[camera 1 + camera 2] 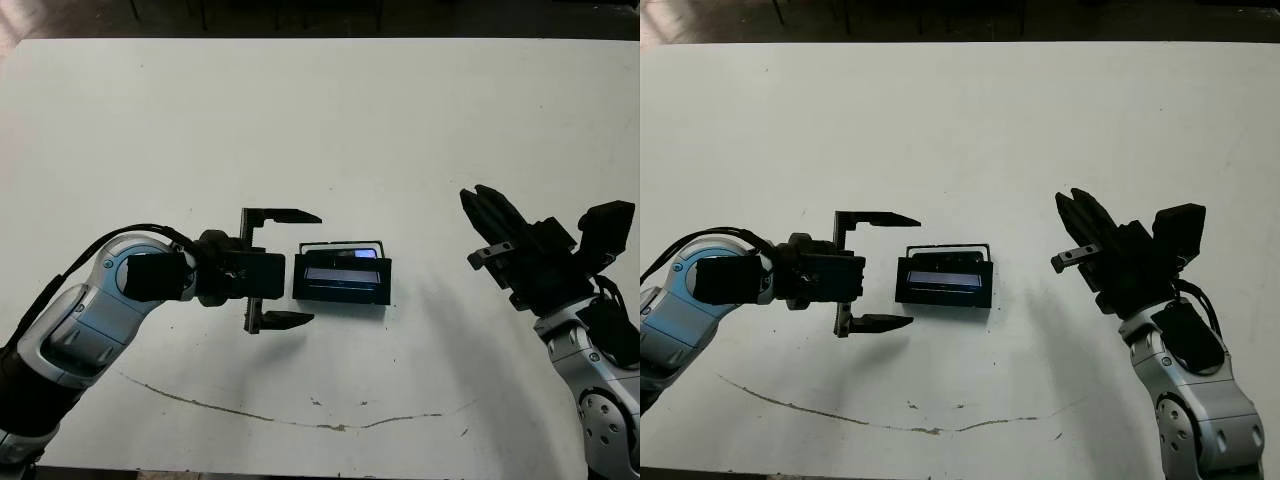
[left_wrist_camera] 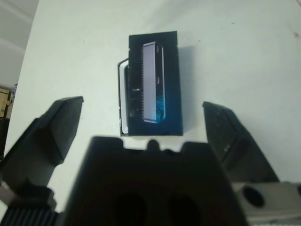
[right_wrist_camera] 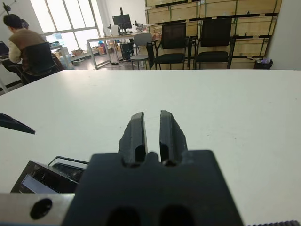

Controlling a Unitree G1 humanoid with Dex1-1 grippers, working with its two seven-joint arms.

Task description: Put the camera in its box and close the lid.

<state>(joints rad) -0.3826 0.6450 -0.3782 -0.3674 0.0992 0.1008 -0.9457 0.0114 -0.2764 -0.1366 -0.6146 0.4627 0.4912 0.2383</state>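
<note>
The box [image 1: 341, 283] sat near the middle of the white worktop [image 1: 320, 120], with the lid [image 2: 155, 89] lying on top of it, its pale silvery stripe facing up; the lid did not sit square on the tray, for in the left wrist view a strip of the white lining showed along one long side, and in the head views a thin edge of the box stood out beyond the lid on the far side; the camera itself could not be made out, the lid covering most of the tray.

The left gripper [image 1: 296, 268] lay low over the worktop just beside the box, on the robot's left of it, pointing toward it; its two black fingers [image 1: 283, 216] were spread wide apart, one toward the far side and one toward the near side, holding nothing and not touching the box.

The right gripper [image 1: 487, 206] hung well apart from the box on the robot's right, raised and angled toward the far side of the worktop; its fingers [image 3: 138, 134] stood nearly together with only a narrow slit between them, gripping nothing.

A thin dark scratch [image 1: 300, 415] ran across the near part of the worktop; in the right wrist view a seated person [image 3: 23, 42], black chairs [image 3: 197, 40] and desks showed beyond the far edge.
</note>
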